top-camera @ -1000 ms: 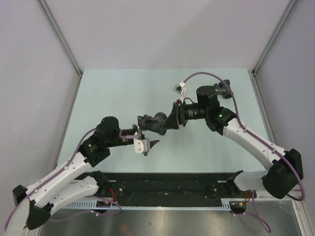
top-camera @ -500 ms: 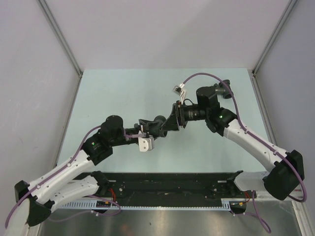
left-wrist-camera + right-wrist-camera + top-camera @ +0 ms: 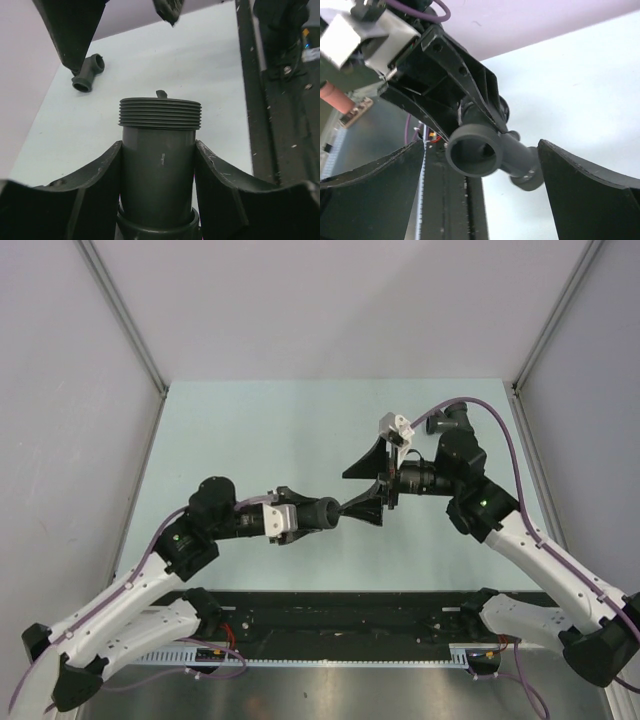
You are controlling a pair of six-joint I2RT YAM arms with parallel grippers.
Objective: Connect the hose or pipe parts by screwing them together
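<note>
A dark grey branched pipe part (image 3: 159,165) with a threaded end stands between my left fingers, and the left gripper (image 3: 158,145) is shut on its barrel. From above, the left gripper (image 3: 305,512) holds this pipe (image 3: 325,511) level over the middle of the table, pointing right. My right gripper (image 3: 344,492) stands open just beyond the pipe's tip, with its lower finger close to it. In the right wrist view the pipe's round open end (image 3: 472,150) faces me, and the right gripper (image 3: 481,145) has its fingers spread wide on either side. A small branched fitting (image 3: 89,72) lies on the table farther off.
A black rail (image 3: 340,610) runs along the near edge of the pale table (image 3: 250,430), between the arm bases. Grey walls close in the left, right and back. A purple cable (image 3: 490,415) loops over the right arm.
My left gripper shut on the pipe while the right still held it. Then the right gripper let go, opened wide, turned its wrist and drew back slightly to the right.
</note>
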